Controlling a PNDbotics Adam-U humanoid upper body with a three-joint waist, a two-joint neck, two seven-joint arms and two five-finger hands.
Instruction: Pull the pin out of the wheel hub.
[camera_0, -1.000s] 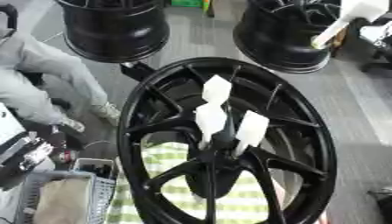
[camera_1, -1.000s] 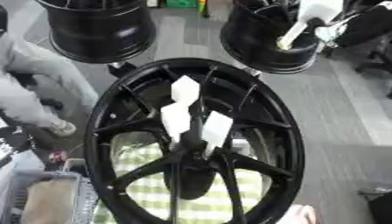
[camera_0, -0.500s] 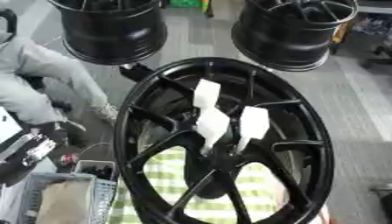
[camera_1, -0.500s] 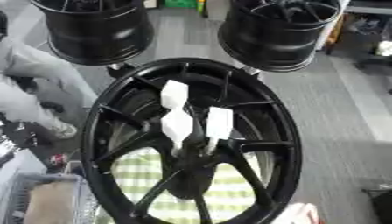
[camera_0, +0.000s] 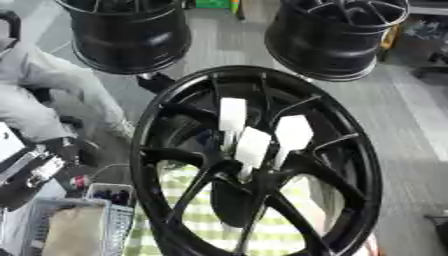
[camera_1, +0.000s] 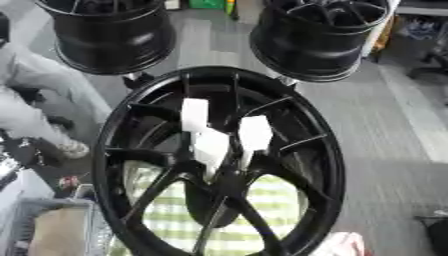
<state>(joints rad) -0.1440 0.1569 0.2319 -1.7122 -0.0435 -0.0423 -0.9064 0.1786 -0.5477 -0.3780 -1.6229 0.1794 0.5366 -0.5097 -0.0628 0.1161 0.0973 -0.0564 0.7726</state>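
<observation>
A big black wheel hub (camera_0: 366, 150) stands tilted in the middle of both views, its spokes meeting at a centre boss (camera_0: 249, 176). Three white flat-headed pins stick out around that centre: one upper left (camera_0: 232, 114), one in the middle (camera_0: 254, 146), one to the right (camera_0: 293, 132). Their lower ends are hidden among the spokes. My left hand shows at the left edge of both views.
Two more black wheels stand behind, left (camera_0: 131, 30) and right (camera_0: 337, 35). A person in grey (camera_0: 44, 95) sits at the left. A grey basket (camera_0: 61, 230) sits at the lower left, a green checked cloth (camera_0: 201, 220) under the hub, and a pale pink shape (camera_1: 343, 245) at the bottom edge.
The whole picture has hardly shifted, so the camera hardly moved. A white and black shape over the back right wheel one second ago has left the view. The pins keep their places in the hub.
</observation>
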